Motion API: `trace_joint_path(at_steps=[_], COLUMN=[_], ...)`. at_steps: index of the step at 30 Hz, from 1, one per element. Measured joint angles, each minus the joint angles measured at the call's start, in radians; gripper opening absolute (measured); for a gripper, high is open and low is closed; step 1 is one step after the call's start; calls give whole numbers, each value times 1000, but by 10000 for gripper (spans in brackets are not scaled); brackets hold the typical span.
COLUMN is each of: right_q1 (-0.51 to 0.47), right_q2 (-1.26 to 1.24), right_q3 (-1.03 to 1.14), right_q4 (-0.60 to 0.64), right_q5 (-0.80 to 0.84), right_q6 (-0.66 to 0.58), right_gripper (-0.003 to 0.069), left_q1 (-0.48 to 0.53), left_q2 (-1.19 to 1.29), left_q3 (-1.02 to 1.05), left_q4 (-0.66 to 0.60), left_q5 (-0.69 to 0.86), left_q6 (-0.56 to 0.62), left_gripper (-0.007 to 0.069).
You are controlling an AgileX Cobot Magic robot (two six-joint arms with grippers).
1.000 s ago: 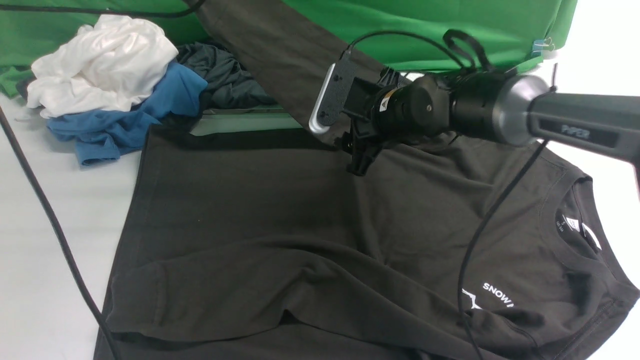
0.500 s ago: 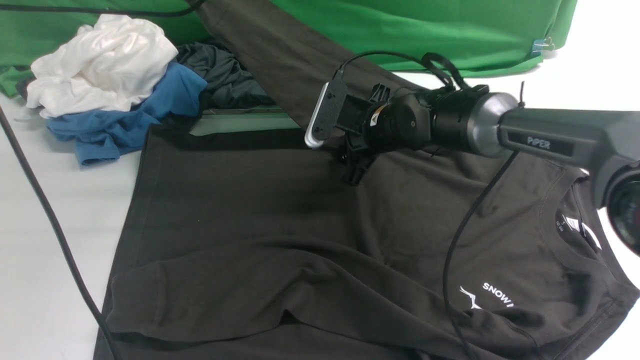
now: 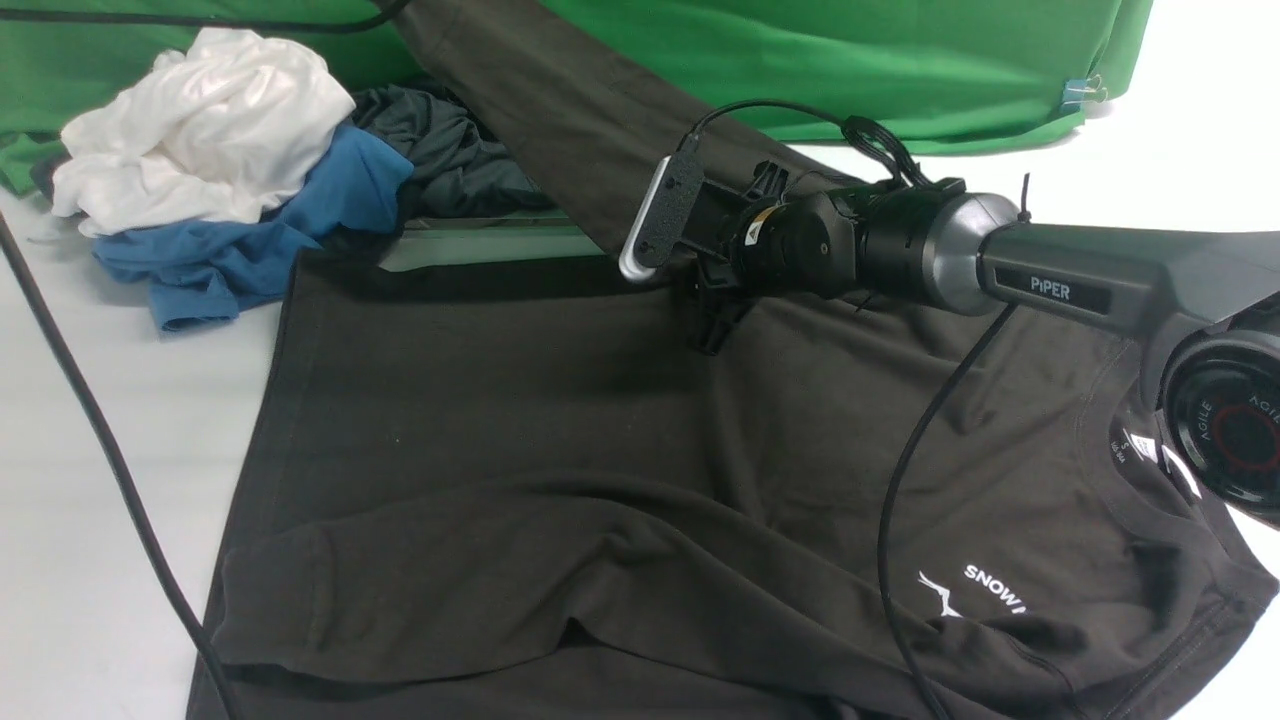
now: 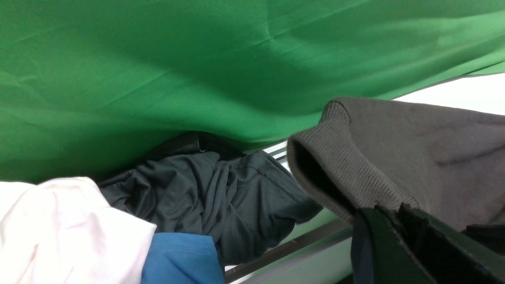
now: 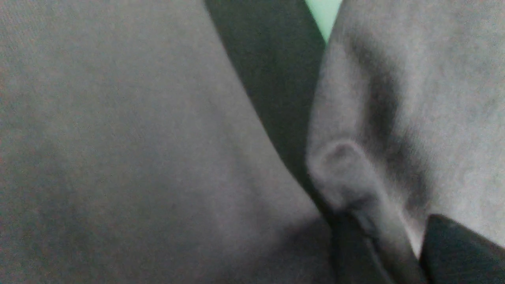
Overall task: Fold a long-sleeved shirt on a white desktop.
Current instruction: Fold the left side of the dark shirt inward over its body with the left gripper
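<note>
The long-sleeved shirt (image 3: 560, 420), black-brown, lies spread on the white desktop (image 3: 100, 400), its SNOW logo (image 3: 995, 588) and white neck label (image 3: 1140, 445) at the right. One sleeve lies across the lower body. The other sleeve (image 3: 540, 110) rises out of the top of the front view. In the left wrist view its ribbed cuff (image 4: 335, 157) is pinched in my left gripper (image 4: 388, 211), which is shut on it. My right gripper (image 3: 712, 335) points down where that raised sleeve meets the body. A ridge of shirt fabric (image 5: 347, 169) sits between the open fingers of the right gripper (image 5: 398, 232).
A heap of clothes sits at the back left: a white garment (image 3: 210, 120), a blue one (image 3: 250, 240) and a dark grey one (image 3: 450, 150). A metal hatch (image 3: 480, 245) shows behind the shirt. The green backdrop (image 3: 900, 60) lines the back. A black cable (image 3: 100, 440) crosses the left side.
My right arm has reached further in and lower, bringing its elbow into view at the right. Its jaws have closed in on a fold of the shirt. The shirt lies as before.
</note>
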Motion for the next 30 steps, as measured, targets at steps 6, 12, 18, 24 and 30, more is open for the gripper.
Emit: trace_joint_path(at_steps=[6,12,18,24,30], right_q1=[0,0,0,0,0], right_q2=[1,-40,-112,-170,-185], right_q3=[-1,-1,-1,-1,-1], right_q4=[0,-1,-1,-1,-1], right_q5=[15,117,242,384,519], right_q6=[0,0,0,-32,-68], right_gripper=[65,54,54,54,54], left_q1=[0,0,0,0,0], left_q2=[0,-1,-18,-52,-72], left_q3=[0,0,0,0,41], left_q4=[0,22,69,173,219], left_q5=[0,16,98,223,351], left_q6=[0,0,-13,-85,-137], left_gripper=[41,41,41,41,41])
